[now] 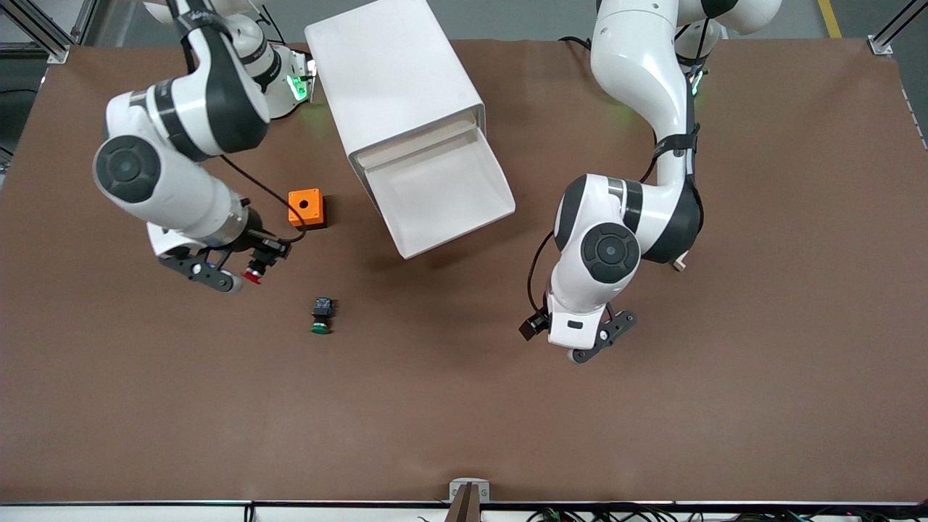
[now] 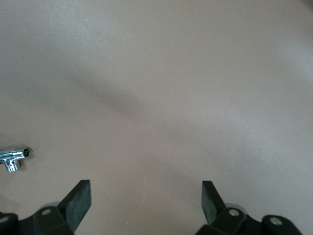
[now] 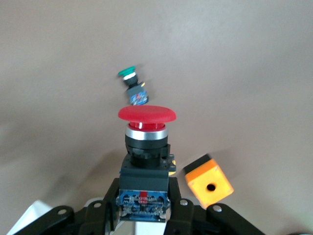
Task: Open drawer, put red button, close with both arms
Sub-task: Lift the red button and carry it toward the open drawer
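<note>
The drawer (image 1: 442,194) stands pulled out of the white cabinet (image 1: 391,72), its white tray bare. My right gripper (image 1: 254,272) is shut on the red button (image 1: 253,275) and holds it over bare table toward the right arm's end. In the right wrist view the gripper (image 3: 142,198) clamps the black-and-blue block, and the red button's cap (image 3: 146,114) points away from the wrist. My left gripper (image 1: 602,338) is open and empty over bare table toward the left arm's end. In the left wrist view the left gripper (image 2: 145,196) has only brown table between its fingers.
A green-capped switch (image 1: 321,316) lies on the table nearer to the front camera than the orange box with a hole (image 1: 305,208). Both also show in the right wrist view, the switch (image 3: 132,84) and the box (image 3: 208,186).
</note>
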Controlling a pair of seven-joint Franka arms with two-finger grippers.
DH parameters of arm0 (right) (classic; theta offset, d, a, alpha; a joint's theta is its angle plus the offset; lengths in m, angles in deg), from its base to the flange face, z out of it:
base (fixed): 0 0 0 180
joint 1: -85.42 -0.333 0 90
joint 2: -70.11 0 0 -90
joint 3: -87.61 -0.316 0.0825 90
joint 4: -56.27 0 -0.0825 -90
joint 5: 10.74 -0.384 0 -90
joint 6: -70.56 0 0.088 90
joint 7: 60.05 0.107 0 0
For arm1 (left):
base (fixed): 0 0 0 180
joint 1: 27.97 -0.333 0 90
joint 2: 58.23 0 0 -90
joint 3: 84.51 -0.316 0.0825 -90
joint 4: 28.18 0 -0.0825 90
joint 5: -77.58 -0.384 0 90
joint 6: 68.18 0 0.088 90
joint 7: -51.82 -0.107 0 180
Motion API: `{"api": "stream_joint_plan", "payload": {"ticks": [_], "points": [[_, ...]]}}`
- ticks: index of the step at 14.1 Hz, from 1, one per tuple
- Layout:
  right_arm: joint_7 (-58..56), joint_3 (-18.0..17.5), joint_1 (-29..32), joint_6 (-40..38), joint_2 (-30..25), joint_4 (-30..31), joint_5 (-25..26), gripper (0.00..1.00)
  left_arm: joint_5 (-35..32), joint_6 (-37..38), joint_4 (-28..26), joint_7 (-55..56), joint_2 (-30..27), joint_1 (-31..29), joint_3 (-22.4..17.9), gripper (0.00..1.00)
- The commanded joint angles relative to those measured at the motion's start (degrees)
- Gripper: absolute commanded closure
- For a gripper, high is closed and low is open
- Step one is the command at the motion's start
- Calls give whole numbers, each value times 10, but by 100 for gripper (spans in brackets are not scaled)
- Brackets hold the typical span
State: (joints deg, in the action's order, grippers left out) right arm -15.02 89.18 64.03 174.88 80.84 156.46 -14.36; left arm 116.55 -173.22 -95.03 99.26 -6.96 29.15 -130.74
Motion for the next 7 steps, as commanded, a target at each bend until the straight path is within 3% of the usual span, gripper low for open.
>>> {"api": "stream_joint_plan", "payload": {"ticks": [1,7], "points": [[92,6,-49,0,-16,14,-11,100,-13,-6,-9,-4,-9,5,4,1],[232,6,-120,15,-13,15,-12,100,-13,-5,-9,-4,-9,4,4,1]]}}
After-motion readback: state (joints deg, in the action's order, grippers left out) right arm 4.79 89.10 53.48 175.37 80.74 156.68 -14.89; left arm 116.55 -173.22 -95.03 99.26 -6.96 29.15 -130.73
